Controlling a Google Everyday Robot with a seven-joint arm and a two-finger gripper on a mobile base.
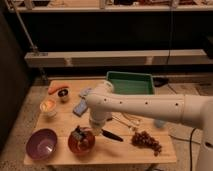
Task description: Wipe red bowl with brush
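The white arm [150,106] reaches in from the right across the wooden desk [120,150], its claw [86,131] pointing down over the red bowl [81,142] near the front edge. The brush [80,135] sits with its blocky head inside the bowl, just left of the claw, and a slim black handle [112,135] sticks out to the right over the desk. The purple bowl [41,143] stands just left of the red one. Grapes [146,141] lie to the right. Further back are a green tray [130,83], blue-grey sponges [82,103], a cream cup [48,106], a small dark cup [63,94] and a carrot [58,88].
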